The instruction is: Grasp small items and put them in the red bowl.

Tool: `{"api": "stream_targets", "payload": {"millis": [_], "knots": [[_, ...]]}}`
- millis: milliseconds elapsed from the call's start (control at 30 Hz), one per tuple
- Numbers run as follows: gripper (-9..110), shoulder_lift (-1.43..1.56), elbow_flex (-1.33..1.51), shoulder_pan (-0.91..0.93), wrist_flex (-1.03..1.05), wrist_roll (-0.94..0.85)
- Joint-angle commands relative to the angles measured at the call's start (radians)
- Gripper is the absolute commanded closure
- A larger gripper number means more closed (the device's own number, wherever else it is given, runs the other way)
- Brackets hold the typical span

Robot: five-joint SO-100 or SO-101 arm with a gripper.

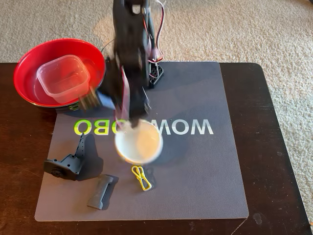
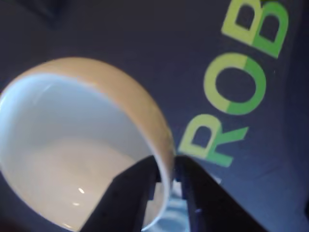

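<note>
My gripper (image 2: 166, 176) is shut on the rim of a small white cup (image 2: 72, 145), one finger inside and one outside the wall. In the fixed view the cup (image 1: 139, 142) hangs blurred over the middle of the grey mat (image 1: 195, 161), below my black arm (image 1: 129, 58). The red bowl (image 1: 29, 58) stands at the back left and holds a clear plastic tub (image 1: 62, 78). A yellow clip (image 1: 141, 177), a dark grey cylinder part (image 1: 100, 192) and a black printed part (image 1: 68, 161) lie on the mat near the front left.
The mat bears green and white lettering (image 1: 186, 127) and lies on a dark wooden table (image 1: 274, 122). The arm's base (image 1: 155, 73) stands at the back middle of the mat. Beige carpet surrounds the table.
</note>
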Motion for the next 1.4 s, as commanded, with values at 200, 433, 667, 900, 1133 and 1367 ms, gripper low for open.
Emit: {"api": "stream_targets", "payload": {"millis": [200, 433, 667, 900, 1133, 1367], "knots": [[101, 0.229, -0.301, 0.549, 0.334, 0.158], [101, 0.471, 0.204, 1.123, 0.156, 0.604], [96, 0.549, 0.347, 1.253, 0.078, 0.736], [81, 0.558, 0.354, 1.227, 0.043, 0.726], [79, 0.532, 0.242, 1.04, 0.115, 0.641], [78, 0.377, -0.109, 0.503, 0.186, 0.436]]}}
